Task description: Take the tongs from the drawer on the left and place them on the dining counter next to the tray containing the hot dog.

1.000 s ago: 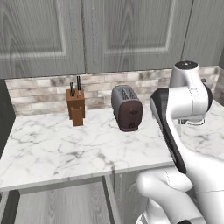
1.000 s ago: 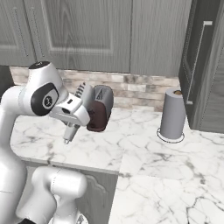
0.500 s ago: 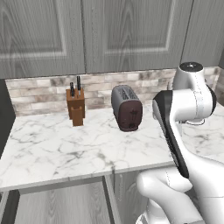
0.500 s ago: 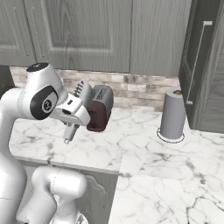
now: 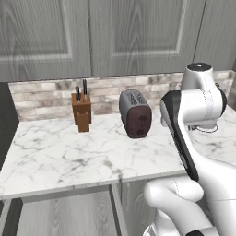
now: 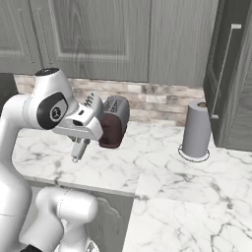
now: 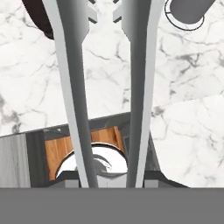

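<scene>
Gripper (image 6: pixel 77 157) above front edge of marble counter (image 5: pixel 69 156), clamped on tongs (image 7: pixel 105 87); hand view shows both tong arms running up past fingers. Left base view: knife block (image 5: pixel 82 112), toaster (image 5: pixel 135 114). Right base view: paper towel roll (image 6: pixel 196 130) near right wall.

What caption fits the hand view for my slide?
Tongs held in the gripper above a marble counter, with the open drawer below.
</scene>
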Tool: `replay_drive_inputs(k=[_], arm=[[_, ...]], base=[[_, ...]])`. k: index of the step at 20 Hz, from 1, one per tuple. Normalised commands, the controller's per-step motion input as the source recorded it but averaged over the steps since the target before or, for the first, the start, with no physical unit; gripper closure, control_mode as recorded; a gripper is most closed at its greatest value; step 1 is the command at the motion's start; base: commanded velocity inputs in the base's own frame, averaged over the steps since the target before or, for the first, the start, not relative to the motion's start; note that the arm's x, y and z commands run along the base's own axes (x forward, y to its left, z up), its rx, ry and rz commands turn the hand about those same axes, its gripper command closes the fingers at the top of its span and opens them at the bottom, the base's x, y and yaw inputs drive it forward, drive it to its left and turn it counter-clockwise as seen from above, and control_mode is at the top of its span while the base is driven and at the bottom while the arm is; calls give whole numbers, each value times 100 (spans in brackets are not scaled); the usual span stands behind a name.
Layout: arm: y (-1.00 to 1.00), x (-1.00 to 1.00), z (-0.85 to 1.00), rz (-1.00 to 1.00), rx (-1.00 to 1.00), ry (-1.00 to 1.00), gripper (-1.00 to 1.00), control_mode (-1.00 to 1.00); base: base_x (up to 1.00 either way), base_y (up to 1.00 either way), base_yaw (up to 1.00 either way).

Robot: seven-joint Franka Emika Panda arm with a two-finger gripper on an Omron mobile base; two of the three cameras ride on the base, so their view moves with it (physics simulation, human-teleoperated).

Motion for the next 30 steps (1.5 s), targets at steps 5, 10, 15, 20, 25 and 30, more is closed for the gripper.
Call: replay_drive_inputs(k=[5, 10, 15, 20, 25, 30], arm=[[0, 0, 0, 0, 0, 0, 100, 100], [0, 0, 0, 0, 0, 0, 100, 100], [0, 0, 0, 0, 0, 0, 100, 100], [0, 0, 0, 0, 0, 0, 100, 100], [0, 0, 0, 0, 0, 0, 100, 100], [0, 0, 0, 0, 0, 0, 100, 100]], base=[[-46, 0, 1], [-72, 6, 0], [-74, 4, 0], [-89, 0, 0], [-83, 0, 0], [-62, 17, 1]])
